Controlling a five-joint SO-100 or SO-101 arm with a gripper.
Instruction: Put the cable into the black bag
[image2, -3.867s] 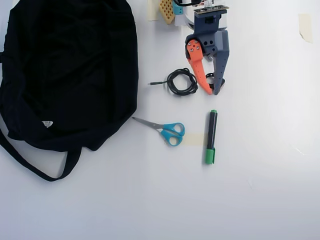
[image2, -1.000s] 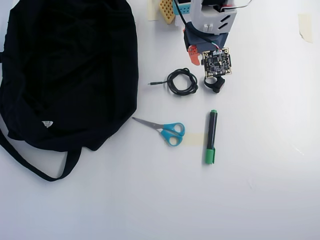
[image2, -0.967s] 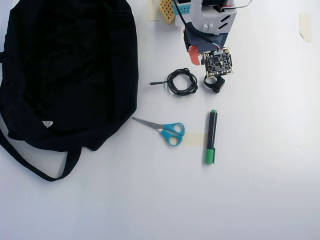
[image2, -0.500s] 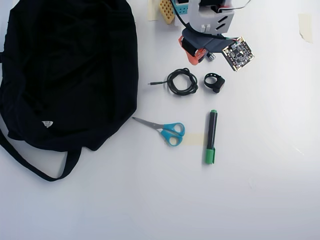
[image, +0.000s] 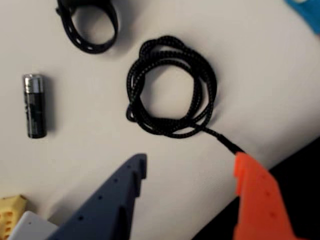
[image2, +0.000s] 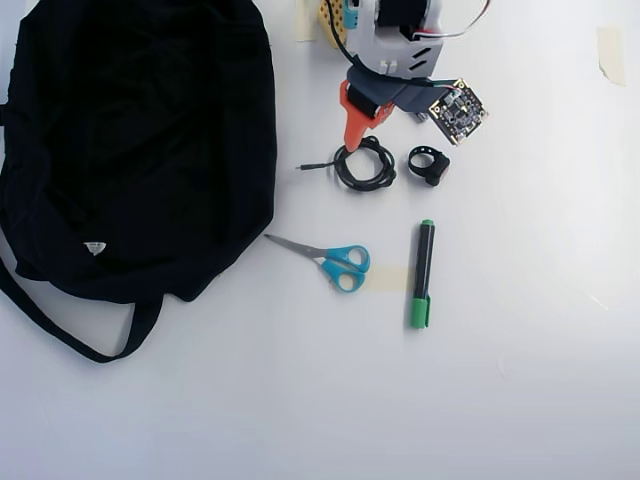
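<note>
A coil of black braided cable (image: 172, 92) lies flat on the white table; in the overhead view the cable (image2: 365, 165) has a short tail pointing left. The black bag (image2: 140, 140) lies at the left of the table, and a dark part of the bag (image: 300, 170) shows at the wrist view's lower right. My gripper (image: 192, 167) is open and empty, with a dark blue finger (image: 132, 175) and an orange finger (image: 250, 175). The coil lies just beyond the fingertips. The cable's tail runs under the orange tip. From above the gripper (image2: 372, 132) hovers at the coil's far edge.
A battery (image: 34, 105) and a black strap ring (image: 90, 25) lie near the cable; the ring (image2: 428, 163) is right of the coil from above. Blue-handled scissors (image2: 335, 260) and a green-capped marker (image2: 423, 272) lie nearer the front. The arm's base (image2: 400, 30) is at the top.
</note>
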